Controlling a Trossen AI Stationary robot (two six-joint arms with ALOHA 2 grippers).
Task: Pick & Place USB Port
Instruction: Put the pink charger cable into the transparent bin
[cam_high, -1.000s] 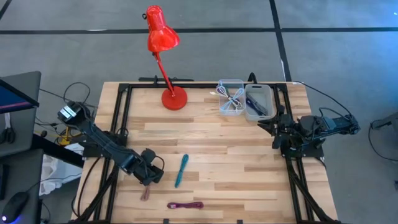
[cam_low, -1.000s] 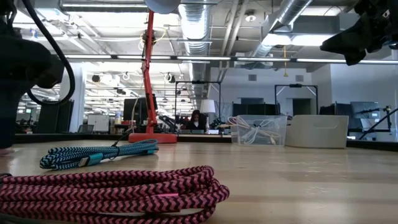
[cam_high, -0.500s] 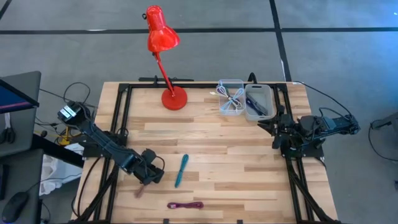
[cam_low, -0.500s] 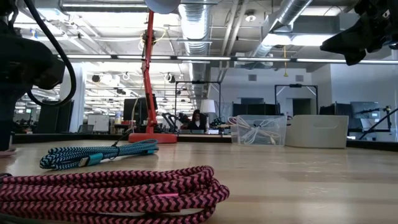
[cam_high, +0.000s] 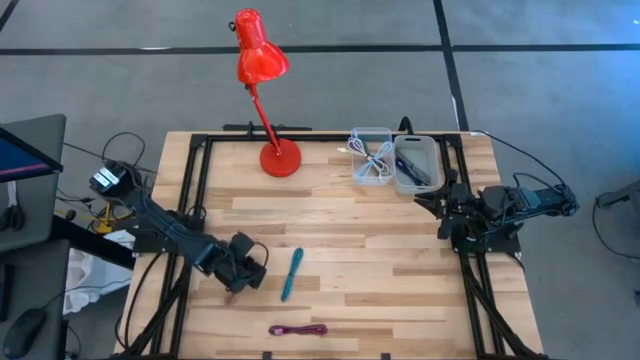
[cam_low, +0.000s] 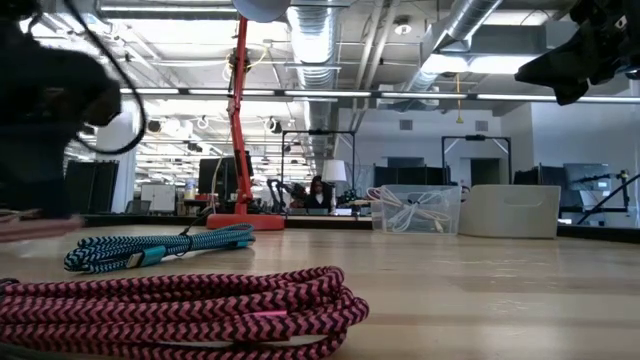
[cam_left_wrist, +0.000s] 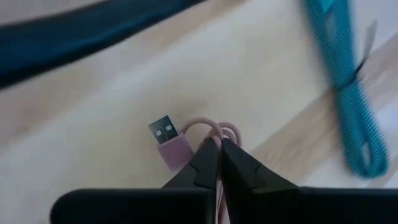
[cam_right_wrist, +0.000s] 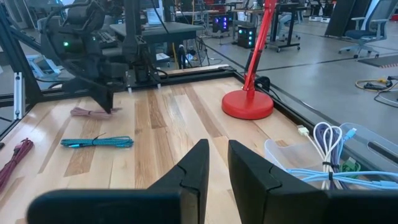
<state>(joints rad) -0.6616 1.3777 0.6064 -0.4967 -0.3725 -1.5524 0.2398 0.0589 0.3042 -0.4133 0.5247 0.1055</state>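
Observation:
A pink coiled USB cable (cam_left_wrist: 208, 129) with a silver plug (cam_left_wrist: 163, 127) sits in my left gripper (cam_left_wrist: 219, 149), which is shut on it over the near left part of the table (cam_high: 241, 273). The right wrist view shows the cable (cam_right_wrist: 89, 112) sticking out sideways from that gripper. My right gripper (cam_right_wrist: 217, 163) waits at the right side (cam_high: 443, 207), near the bins, its fingers slightly apart with nothing between them. My left gripper pinches the cable's bundled loops (cam_left_wrist: 214, 132) between its two fingertips, just behind the pink plug housing (cam_left_wrist: 175, 151). The fingers come from above, slanting down. The plug points away from the fingers, and the bundle appears lifted off the wood.
A teal cable (cam_high: 291, 273) lies right of the left gripper and a magenta cable (cam_high: 298, 329) near the front edge. A red lamp (cam_high: 280, 158) stands at the back. A clear bin with white cables (cam_high: 372, 158) and a grey bin (cam_high: 415, 165) stand back right.
My left gripper has shut on the pink cable, which lay on the table in front of it, and has risen with it, shifting a little toward the far edge. The cable has left its place on the wood and now hangs at the fingers.

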